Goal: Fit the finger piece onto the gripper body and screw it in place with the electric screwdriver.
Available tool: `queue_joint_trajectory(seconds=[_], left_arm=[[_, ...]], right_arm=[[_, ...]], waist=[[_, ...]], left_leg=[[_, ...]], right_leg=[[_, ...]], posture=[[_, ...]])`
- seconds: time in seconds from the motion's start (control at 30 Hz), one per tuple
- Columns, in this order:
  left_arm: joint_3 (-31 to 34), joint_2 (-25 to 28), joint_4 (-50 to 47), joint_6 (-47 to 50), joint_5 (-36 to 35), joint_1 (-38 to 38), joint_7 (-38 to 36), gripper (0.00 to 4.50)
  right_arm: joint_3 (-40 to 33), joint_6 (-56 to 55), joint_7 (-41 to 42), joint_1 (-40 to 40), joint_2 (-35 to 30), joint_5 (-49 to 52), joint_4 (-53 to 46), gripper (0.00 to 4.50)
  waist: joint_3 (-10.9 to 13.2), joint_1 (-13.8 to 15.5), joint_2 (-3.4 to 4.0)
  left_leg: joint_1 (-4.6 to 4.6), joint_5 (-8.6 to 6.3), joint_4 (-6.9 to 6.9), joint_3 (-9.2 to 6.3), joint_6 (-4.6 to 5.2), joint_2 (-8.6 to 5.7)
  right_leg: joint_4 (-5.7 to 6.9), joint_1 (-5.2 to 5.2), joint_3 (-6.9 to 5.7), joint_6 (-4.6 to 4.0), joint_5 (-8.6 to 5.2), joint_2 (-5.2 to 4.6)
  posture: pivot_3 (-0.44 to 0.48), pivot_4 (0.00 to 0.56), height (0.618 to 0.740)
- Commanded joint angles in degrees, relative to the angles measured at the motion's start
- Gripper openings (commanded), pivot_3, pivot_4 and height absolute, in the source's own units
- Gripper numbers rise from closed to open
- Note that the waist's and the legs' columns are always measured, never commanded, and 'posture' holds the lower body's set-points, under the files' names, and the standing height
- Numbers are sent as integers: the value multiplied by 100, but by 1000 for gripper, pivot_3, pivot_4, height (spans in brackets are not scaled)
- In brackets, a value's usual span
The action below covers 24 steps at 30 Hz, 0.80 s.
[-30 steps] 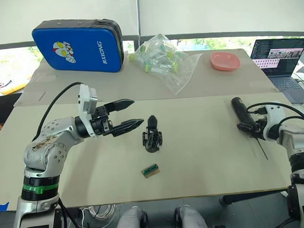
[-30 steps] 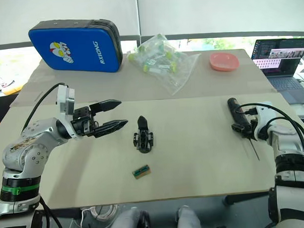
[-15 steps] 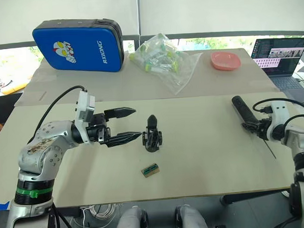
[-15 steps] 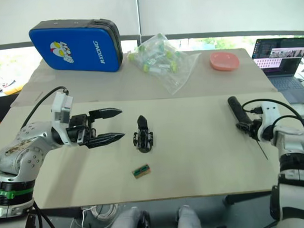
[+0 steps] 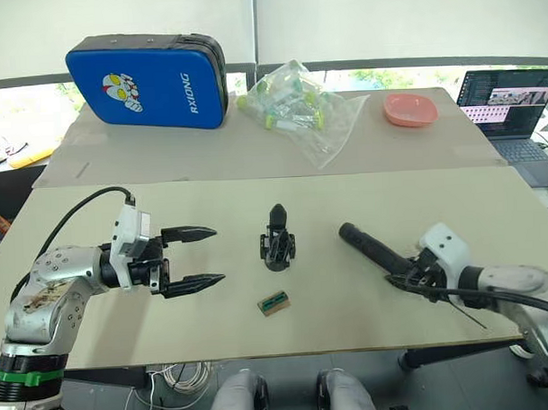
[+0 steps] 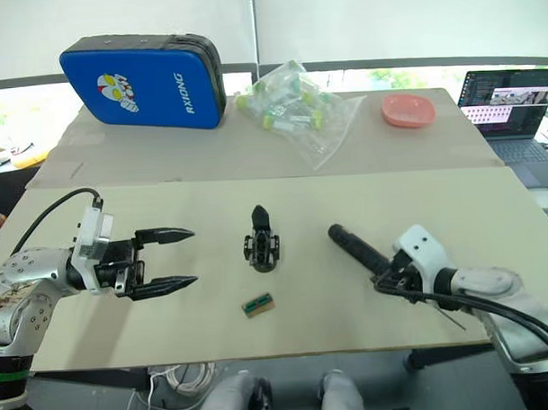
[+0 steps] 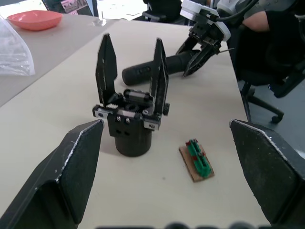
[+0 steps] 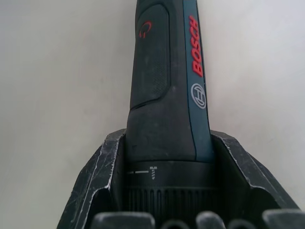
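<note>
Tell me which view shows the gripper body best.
The left wrist view: the gripper body stands close and upright, round base and two pointed fingers plain to see. In the head views it is a small dark shape mid-table, between the left gripper and the electric screwdriver.

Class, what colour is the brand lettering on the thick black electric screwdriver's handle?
Red lettering on the thick black electric screwdriver, clearest in the right wrist view.

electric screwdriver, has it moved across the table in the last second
Yes. The electric screwdriver, held in the right gripper, has moved toward the robot's left, from near the table's right edge to much closer to the gripper body.
</note>
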Motion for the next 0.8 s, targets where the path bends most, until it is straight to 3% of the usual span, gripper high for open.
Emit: queue_joint_trajectory(seconds=[0.03,0.13,0.2,0.33,0.4,0.6,0.8], left_arm=[[47,43,-94,-237,86,107,-80,4500],[-4,-1,-129,-279,123,123,-40,4500],[-36,-34,-175,-260,135,108,9,4500],[-34,-56,-286,-141,81,146,79,4500],[-30,-18,-331,-13,36,185,82,4500],[-54,-88,-334,63,-17,120,88,4500],[-261,-106,-258,-36,99,-5,3,4500]], right_arm=[[75,-554,21,-62,17,-233,41,1976],[172,-640,99,-163,59,-272,351,1976],[190,-654,194,-215,-4,-289,506,3041],[230,-707,469,-269,-315,-382,468,4375],[162,-537,572,-294,-431,-297,309,4462],[160,465,1559,-907,-1573,205,-288,4462],[1356,1351,2153,-2273,-2317,-84,-45,4462]], waist=[[0,-25,-1],[-1,-27,-2],[-1,-36,-2],[-1,-24,-2],[-1,-10,-2],[0,-25,0],[0,-32,0]], left_leg=[[0,1,0,0,0,1],[5,8,-2,-1,-1,5],[10,24,-4,-1,21,8],[16,23,-6,-2,22,9],[15,22,-7,-3,25,9],[7,21,-6,-3,34,9],[9,14,-6,-9,22,10]], right_leg=[[1,0,-1,1,1,1],[6,0,-3,5,4,9],[9,0,-4,6,5,13],[9,4,-4,5,4,14],[8,6,-4,7,4,13],[6,-3,-4,7,5,7],[3,-5,-7,-4,-2,6]], posture=[[0,150,740],[0,150,740],[0,150,740],[0,150,740],[0,150,740],[0,150,740],[0,150,740]])
